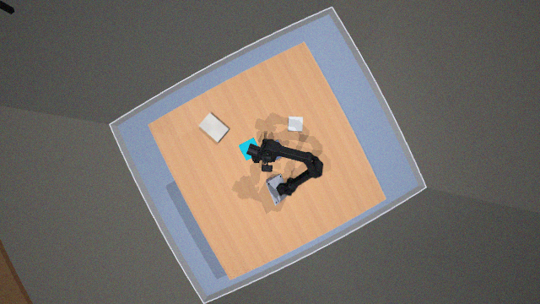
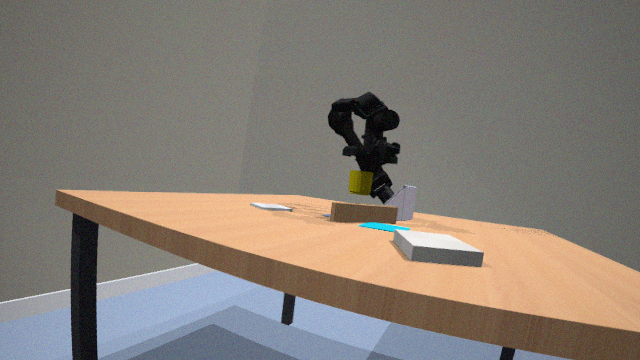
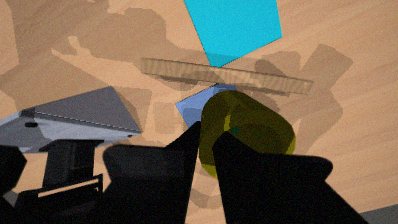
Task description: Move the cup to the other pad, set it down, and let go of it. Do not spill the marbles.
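Observation:
My gripper [image 3: 205,125] is shut on the wall of the yellow cup [image 2: 361,182] [image 3: 265,112]. The cup hangs nearly upright, well above the table, on the blue pad's side of the low wooden wall [image 2: 364,213] [image 3: 225,75]. A small greenish spot shows in the cup in the wrist view; the marbles cannot be counted. The blue pad [image 3: 190,106] is partly hidden behind the cup. The cyan pad [image 1: 247,149] [image 2: 382,227] [image 3: 242,25] lies flat beyond the wall. In the top view the arm hides the cup.
A thick white block [image 1: 213,127] [image 2: 437,243] lies beyond the cyan pad. A thin white tile [image 1: 295,123] [image 2: 271,206] lies on the blue pad's side of the wall. The grey arm mount [image 1: 274,184] [image 2: 407,202] [image 3: 95,111] stands near the wall's other end.

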